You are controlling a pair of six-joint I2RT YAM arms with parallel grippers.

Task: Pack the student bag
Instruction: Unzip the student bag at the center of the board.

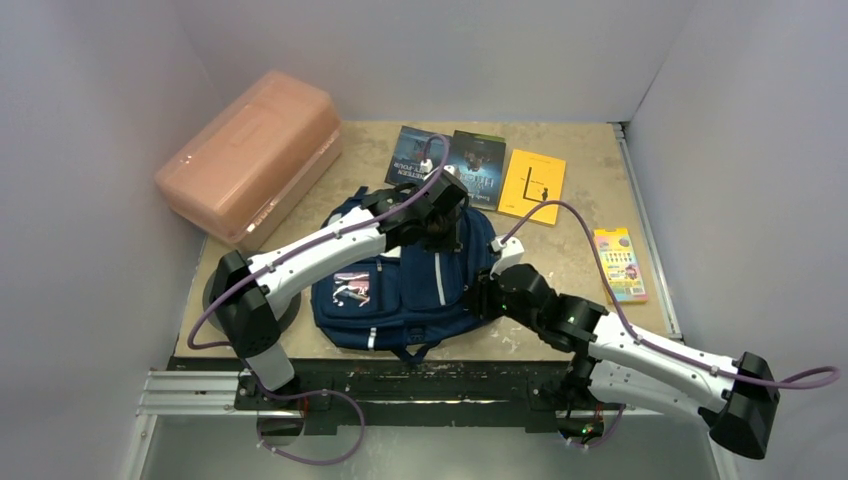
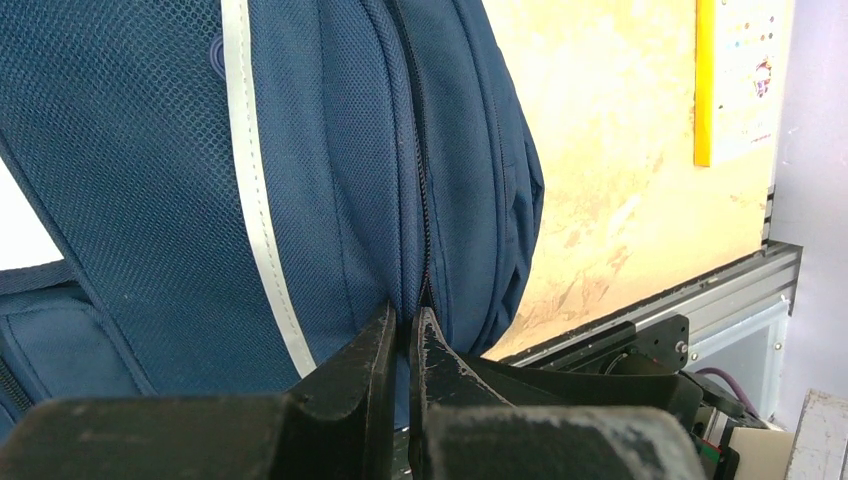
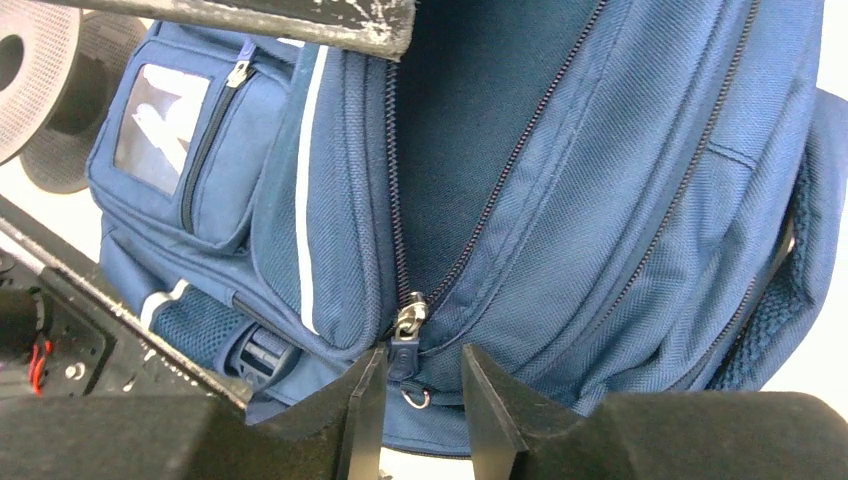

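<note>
From above, the bag (image 1: 400,290) lies front-up in the middle of the surface (image 1: 570,250), close to the near edge. Its long axis runs left to right. The top points to the right. The white patch (image 1: 352,288) faces up on the front pocket. The box (image 1: 250,155) sits far left and a colourful pack (image 1: 620,263) lies well apart on the right.

That view hides my fingertips. My left pincer (image 1: 445,225) is over the bag's far right corner and my right pincer (image 1: 478,297) is at its right end.

My left wrist view fills in the first. The left pincer (image 2: 402,335) has its fingers drawn almost together, with only a thin slit between them. The tips are set on the closed zip line of the bag (image 2: 330,150), beside the grey stripe (image 2: 255,200). I cannot tell whether fabric is nipped in the slit.

My right wrist view alone shows the main zip partly undone. Two rows of teeth spread into a dark gap in the bag (image 3: 600,200) and meet at the zip pull (image 3: 408,325). My right pincer (image 3: 424,352) stands apart, with the pull hanging between its tips. The left tip is just beside the pull and the other is clear of it.
</note>
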